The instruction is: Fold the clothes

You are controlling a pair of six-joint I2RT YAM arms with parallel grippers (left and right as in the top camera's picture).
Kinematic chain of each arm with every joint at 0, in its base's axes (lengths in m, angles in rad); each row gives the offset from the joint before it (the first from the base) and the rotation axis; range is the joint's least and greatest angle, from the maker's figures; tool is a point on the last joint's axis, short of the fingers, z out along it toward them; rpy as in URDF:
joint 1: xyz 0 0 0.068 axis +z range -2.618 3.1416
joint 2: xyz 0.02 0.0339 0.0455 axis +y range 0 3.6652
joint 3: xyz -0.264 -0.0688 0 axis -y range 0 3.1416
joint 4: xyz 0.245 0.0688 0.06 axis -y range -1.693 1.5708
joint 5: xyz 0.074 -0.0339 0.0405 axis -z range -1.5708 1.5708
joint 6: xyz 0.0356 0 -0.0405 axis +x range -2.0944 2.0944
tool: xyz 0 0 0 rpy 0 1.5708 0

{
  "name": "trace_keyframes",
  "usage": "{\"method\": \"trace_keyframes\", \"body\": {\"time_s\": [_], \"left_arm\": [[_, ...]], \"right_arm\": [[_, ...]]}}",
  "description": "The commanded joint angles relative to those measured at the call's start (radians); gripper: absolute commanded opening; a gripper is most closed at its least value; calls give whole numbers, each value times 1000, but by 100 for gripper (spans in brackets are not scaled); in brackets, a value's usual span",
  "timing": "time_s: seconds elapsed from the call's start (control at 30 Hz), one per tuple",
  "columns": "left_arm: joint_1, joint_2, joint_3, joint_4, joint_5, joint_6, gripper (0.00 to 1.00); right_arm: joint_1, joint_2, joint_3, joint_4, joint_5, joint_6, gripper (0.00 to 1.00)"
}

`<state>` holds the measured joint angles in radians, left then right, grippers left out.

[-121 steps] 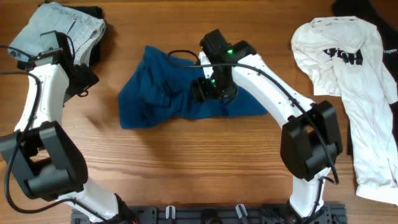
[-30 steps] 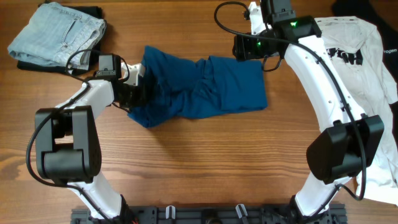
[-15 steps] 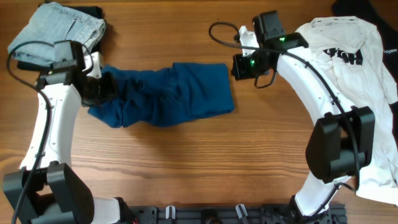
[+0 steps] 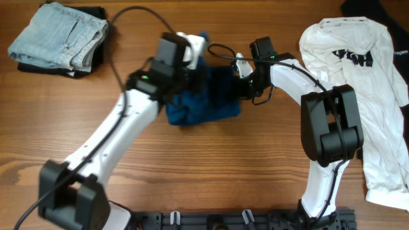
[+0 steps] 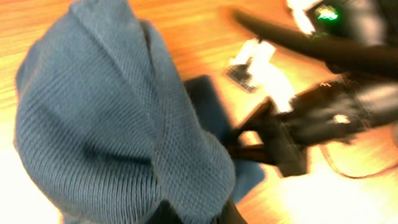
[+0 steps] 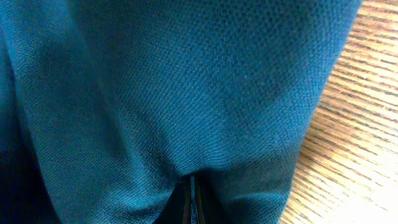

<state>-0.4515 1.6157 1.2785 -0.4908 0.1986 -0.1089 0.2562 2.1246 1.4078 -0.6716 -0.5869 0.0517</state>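
The dark-blue polo shirt [image 4: 208, 105] lies bunched in a short heap at the table's middle back. My left gripper [image 4: 195, 67] hangs over its left top, shut on a fold of the blue knit [image 5: 112, 124], which covers the left half of the left wrist view. My right gripper [image 4: 235, 86] is at the shirt's right edge, fingers shut with blue cloth [image 6: 155, 93] pinched between them. The two grippers are close together. The pale denim jeans [image 4: 61, 35] lie folded at the far left. The white T-shirt [image 4: 358, 70] with black lettering lies crumpled at the right.
A black garment [image 4: 38, 65] lies under the jeans. Another dark cloth [image 4: 374, 7] shows at the back right corner. The arms' base rail [image 4: 217, 220] runs along the front edge. Bare wood [image 6: 354, 143] shows right of the polo.
My left gripper has swept right with the polo's left end, doubling the shirt into a short heap. My right gripper has shut on the shirt's right edge.
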Motion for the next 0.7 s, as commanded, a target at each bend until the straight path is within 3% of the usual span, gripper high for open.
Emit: {"method": "trace_keyframes", "body": {"time_s": [0.0,0.2,0.23,0.27,0.3,0.47,0.67], "left_arm": [[-82,116,19,58,13,-43,4],[-97,165,19,68,18,-81,4],[-97,165,19,73,53,-83,33],[-98,165,19,92,102,-83,76],[-101,165,19,115,127,-83,100],[-55,71,132,103,130,-136,100],[303,-186,193,-67,52,-269,100]], "right_arm": [[-30,-7,27,-2,-93,4,4],[-275,-306,67,78,-87,162,5],[-322,-332,67,80,-91,163,6],[-346,-335,67,78,-114,161,11],[-358,-335,67,74,-134,159,14],[-349,-335,66,20,-132,125,24],[-174,-333,66,-18,-59,91,33]]}}
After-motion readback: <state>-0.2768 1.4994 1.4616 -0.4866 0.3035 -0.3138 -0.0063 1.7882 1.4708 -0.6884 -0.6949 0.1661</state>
